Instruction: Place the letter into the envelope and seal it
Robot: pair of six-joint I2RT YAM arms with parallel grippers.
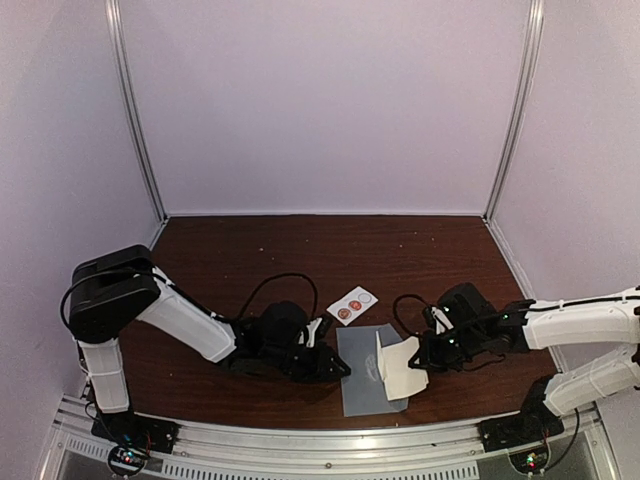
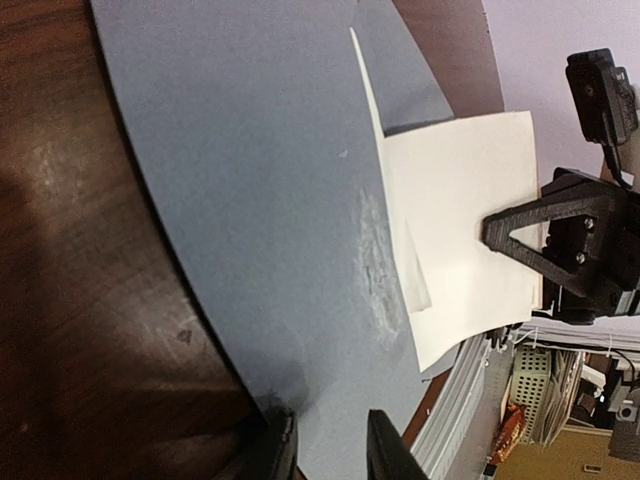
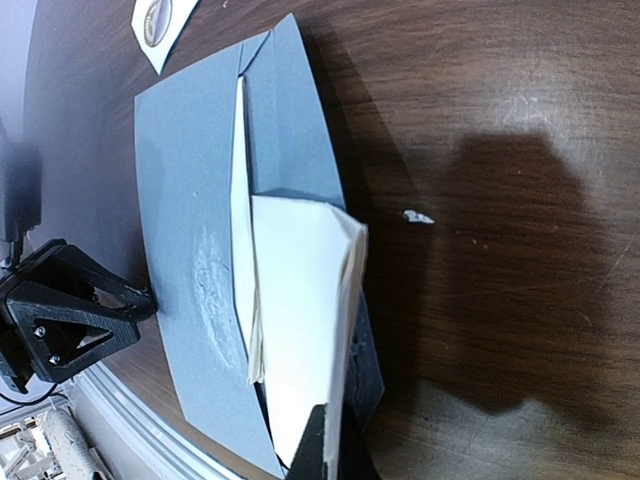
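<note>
The grey-blue envelope (image 1: 362, 385) lies flat on the table near the front edge, its flap open toward the right. It fills the left wrist view (image 2: 260, 180) and also shows in the right wrist view (image 3: 185, 200). A cream folded letter (image 1: 402, 366) stands tilted over the envelope's right side, one edge at the envelope's opening (image 3: 300, 320). My right gripper (image 1: 424, 358) is shut on the letter's right edge (image 3: 335, 450). My left gripper (image 1: 338, 366) is mostly closed, its fingertips (image 2: 385, 450) resting on the envelope's left edge.
A small white card with red round stickers (image 1: 352, 305) lies just behind the envelope. The metal rail (image 1: 330, 440) of the table's front edge runs close below the envelope. Dark wood table (image 1: 300, 250) stretches to the back walls.
</note>
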